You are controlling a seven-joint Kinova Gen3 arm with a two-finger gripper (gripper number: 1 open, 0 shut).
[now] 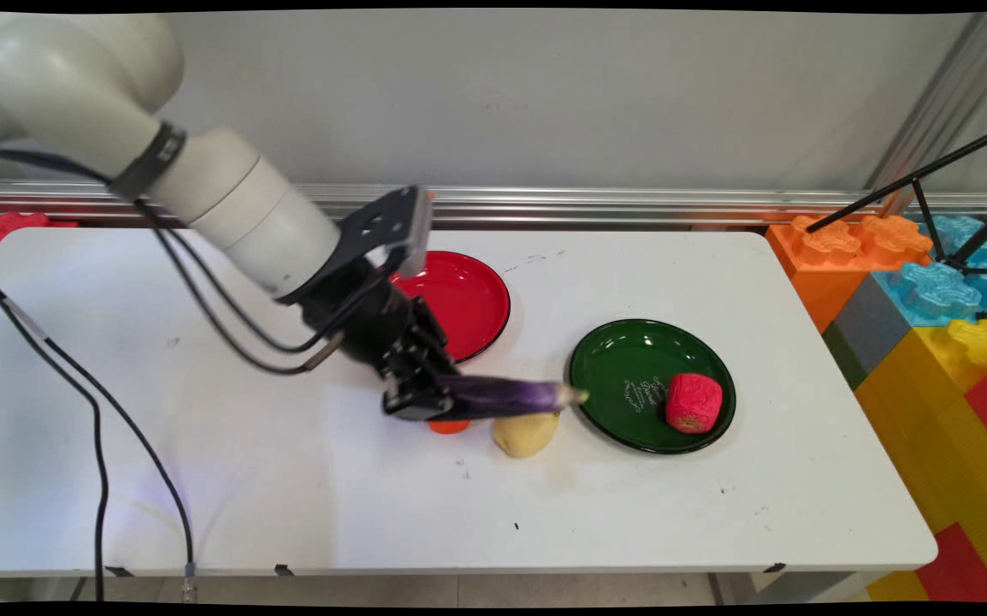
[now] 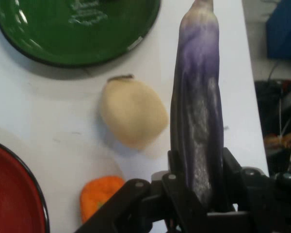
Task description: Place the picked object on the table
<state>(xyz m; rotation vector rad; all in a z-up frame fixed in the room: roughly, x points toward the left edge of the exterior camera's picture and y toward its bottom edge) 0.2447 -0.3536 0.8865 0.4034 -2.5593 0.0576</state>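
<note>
Arm reaching in from upper left and angled down, gripper (image 1: 419, 395) well above the surface (image 1: 203, 445), jaws pinching a purple eggplant (image 1: 506, 396) held level above a pear (image 1: 526, 433), tip towards the green plate (image 1: 622, 359)

Glossy red plate (image 1: 459, 299), green plate (image 1: 630, 368)

Your arm reaches down from the frame's upper left to centre, its gripper (image 1: 425, 389) raised and closed tight (fingers (image 2: 177, 170) clamping something).
</note>
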